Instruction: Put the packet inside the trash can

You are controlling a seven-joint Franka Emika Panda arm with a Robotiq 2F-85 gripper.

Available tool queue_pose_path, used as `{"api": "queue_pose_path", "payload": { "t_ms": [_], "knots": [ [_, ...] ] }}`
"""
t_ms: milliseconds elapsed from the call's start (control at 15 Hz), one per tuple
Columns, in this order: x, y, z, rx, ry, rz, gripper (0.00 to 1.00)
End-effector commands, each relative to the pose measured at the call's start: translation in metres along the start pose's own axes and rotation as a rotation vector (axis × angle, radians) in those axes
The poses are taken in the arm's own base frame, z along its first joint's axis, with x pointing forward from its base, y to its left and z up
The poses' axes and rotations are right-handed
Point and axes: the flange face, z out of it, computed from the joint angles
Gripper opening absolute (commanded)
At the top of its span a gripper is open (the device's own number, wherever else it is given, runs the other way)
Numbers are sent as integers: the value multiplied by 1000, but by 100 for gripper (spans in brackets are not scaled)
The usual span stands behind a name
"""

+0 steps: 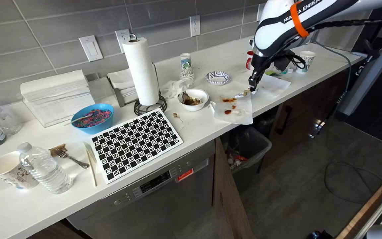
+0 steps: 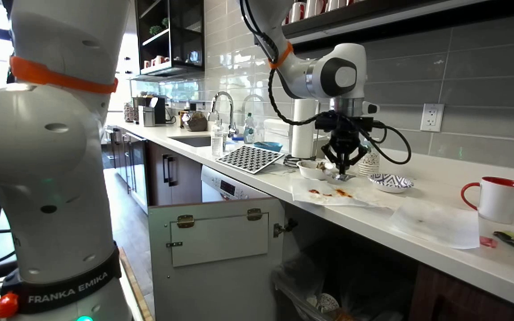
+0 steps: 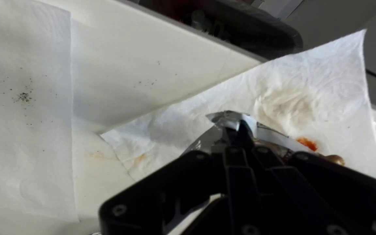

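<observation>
The packet, a small silvery wrapper (image 3: 228, 118), is pinched at the fingertips of my gripper (image 3: 238, 130) in the wrist view. It also shows below the gripper (image 2: 342, 168) as a shiny piece (image 2: 343, 177) in an exterior view. The gripper (image 1: 252, 88) is shut on it, just over the stained paper towel (image 1: 239, 116); I cannot tell if the packet touches the towel. My fingers hide part of it. The trash can (image 1: 262, 153), dark with a clear liner, stands below the worktop edge. It also shows in an exterior view (image 2: 296, 299) and the wrist view (image 3: 290, 40).
A white bowl of scraps (image 1: 194, 107) and a patterned bowl (image 1: 218, 79) stand near the gripper. Stacked paper cups (image 2: 369, 162) and a red-white mug (image 2: 502, 200) are on the worktop. An open cabinet door (image 2: 221, 285) stands beside the trash can.
</observation>
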Motion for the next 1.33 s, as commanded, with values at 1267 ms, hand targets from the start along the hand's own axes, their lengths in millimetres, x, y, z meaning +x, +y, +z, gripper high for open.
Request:
{"api": "queue_pose_path", "payload": {
  "t_ms": [1267],
  "knots": [
    [-95,-64,48,58,-83,-131,1]
  ]
}}
